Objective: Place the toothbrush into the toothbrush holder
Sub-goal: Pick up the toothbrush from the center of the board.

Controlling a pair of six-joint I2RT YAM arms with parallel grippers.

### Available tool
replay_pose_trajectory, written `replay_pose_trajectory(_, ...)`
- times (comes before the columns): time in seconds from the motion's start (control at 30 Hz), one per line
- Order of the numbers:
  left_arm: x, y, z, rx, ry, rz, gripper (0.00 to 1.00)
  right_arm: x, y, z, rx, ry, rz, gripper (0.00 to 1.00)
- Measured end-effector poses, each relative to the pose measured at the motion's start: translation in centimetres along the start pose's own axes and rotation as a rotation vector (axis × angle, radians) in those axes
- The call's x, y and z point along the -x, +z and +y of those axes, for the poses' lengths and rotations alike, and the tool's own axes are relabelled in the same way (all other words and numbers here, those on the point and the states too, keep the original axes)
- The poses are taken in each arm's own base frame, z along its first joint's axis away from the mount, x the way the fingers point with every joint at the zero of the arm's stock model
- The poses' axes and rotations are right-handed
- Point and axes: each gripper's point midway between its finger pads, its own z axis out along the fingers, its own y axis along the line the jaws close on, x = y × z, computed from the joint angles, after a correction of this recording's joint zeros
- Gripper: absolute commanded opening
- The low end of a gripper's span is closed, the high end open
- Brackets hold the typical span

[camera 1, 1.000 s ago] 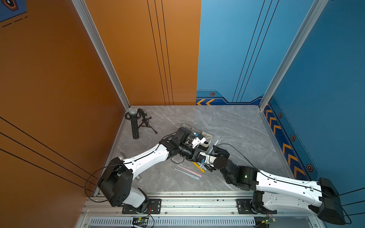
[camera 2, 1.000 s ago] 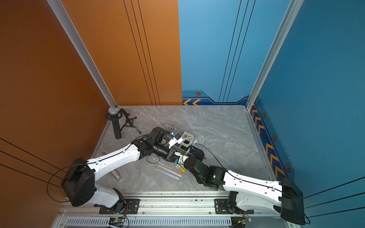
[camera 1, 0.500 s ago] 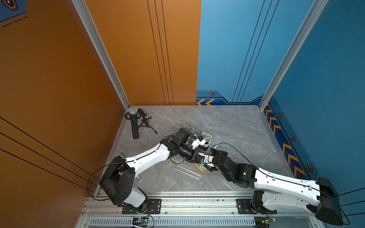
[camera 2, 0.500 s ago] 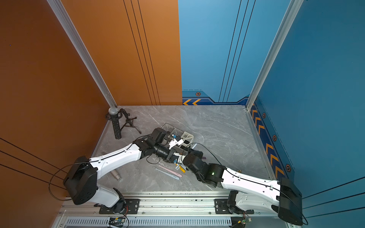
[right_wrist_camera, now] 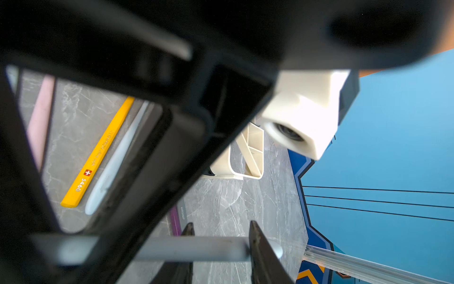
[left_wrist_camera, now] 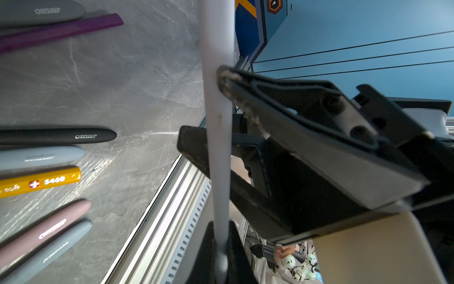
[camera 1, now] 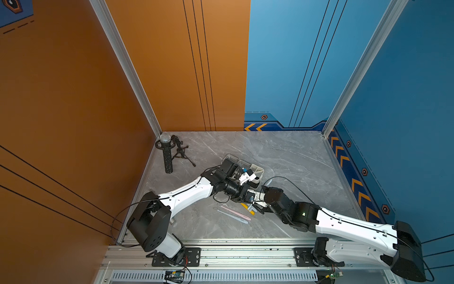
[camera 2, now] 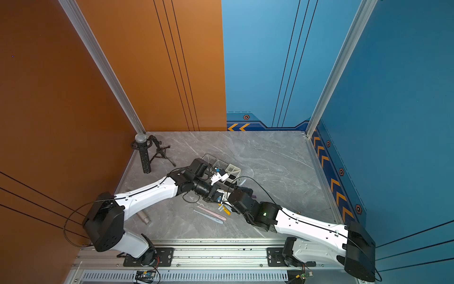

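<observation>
1 slim pale-grey plastic toothbrush (left_wrist_camera: 218, 98) is clenched in the left jaws above the grey marble surface (left_wrist_camera: 122, 86), its long axis lying across the part-open right jaws, grip there not determinable, with the white divided toothbrush holder (right_wrist_camera: 253, 152) just beyond.

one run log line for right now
left gripper: shut on toothbrush | right gripper: jaws apart astride its handle | toothbrush: off the table, not in toothbrush holder | other toothbrushes: lying on table
</observation>
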Motion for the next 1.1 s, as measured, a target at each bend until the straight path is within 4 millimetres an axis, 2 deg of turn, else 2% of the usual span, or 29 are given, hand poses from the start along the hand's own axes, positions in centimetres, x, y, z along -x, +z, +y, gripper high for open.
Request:
replay_pose_trajectory(0.07,0.1,0.1,0.5,0.015,-0.015,-0.002,0.00,-0.2,0.3,0.4,0.017,-0.003,0.012,0.19)
replay_pose_trajectory(0.23,0.1,0.3,1.8,0.050,-0.081,0.004,0.00,-0.8,0.8,1.1,0.049,-0.005,0.042,0.09)
replay_pose_trajectory(0.37,0.0,0.2,1.9,0.051,-0.093,0.006,0.00,-0.8,0.9,1.1,0.065,0.027,0.039,0.07)
replay_pose_trajectory(0.43,0.3,0.2,1.3,0.031,-0.058,0.004,0.00,-0.6,0.8,1.5,0.092,0.057,0.024,0.06)
replay_pose_trajectory(0.57,1.0,0.0,0.0,-0.003,0.002,-0.005,0.00,0.1,0.4,1.4,0.112,0.111,-0.014,0.15)
replay_pose_trajectory(0.67,1.0,-0.1,-0.2,-0.009,0.005,-0.004,0.00,-0.1,0.3,1.2,0.107,0.119,-0.013,0.27)
replay_pose_trajectory(0.77,1.2,-0.1,-0.5,-0.020,0.016,-0.004,0.00,-0.2,0.0,1.2,0.103,0.131,-0.018,0.33)
replay_pose_trajectory(0.83,1.3,-0.1,-1.2,-0.044,0.035,-0.001,0.00,-0.2,-0.3,1.1,0.099,0.145,-0.031,0.40)
replay_pose_trajectory(0.97,1.6,-0.1,-2.8,-0.086,0.086,0.004,0.00,-0.2,-1.1,0.6,0.070,0.192,-0.069,0.43)
replay_pose_trajectory(1.1,1.8,-0.1,-3.3,-0.098,0.106,0.000,0.00,-0.6,-2.5,-1.6,-0.019,0.298,-0.100,0.46)
